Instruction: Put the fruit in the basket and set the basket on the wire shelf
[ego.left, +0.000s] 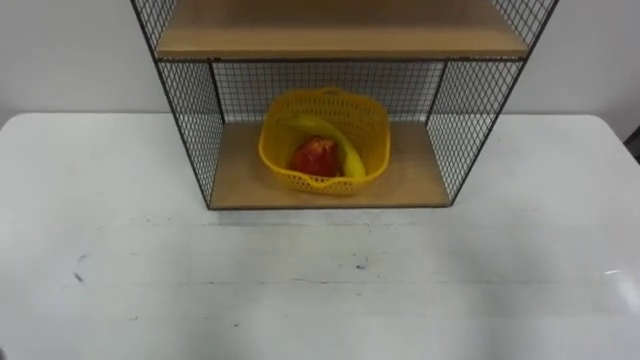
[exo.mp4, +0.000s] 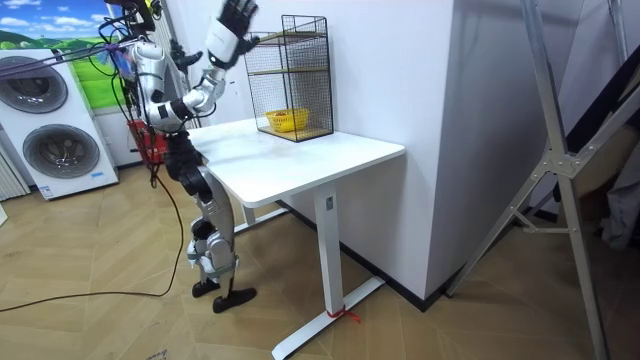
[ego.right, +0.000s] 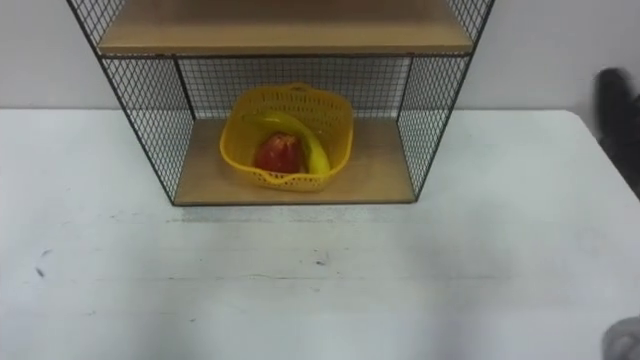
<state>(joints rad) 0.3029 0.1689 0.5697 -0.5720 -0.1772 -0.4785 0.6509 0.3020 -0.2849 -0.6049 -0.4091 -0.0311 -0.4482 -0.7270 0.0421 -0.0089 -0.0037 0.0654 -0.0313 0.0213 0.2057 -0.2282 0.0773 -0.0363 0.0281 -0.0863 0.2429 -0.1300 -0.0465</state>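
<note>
Left eye view: yellow plastic basket (ego.left: 372, 125) sat upper centre of frame, on bottom wooden board of wire shelf (ego.left: 198, 120). Shelf stood on white table (ego.left: 120, 250). Banana (ego.left: 340, 146) and red fruit (ego.left: 315, 157) lay inside basket, touching each other. Room view: robot stood at table's edge, upper left of frame. Right hand (exo.mp4: 233, 24) was held high, fingers spread wide, holding nothing.
</note>
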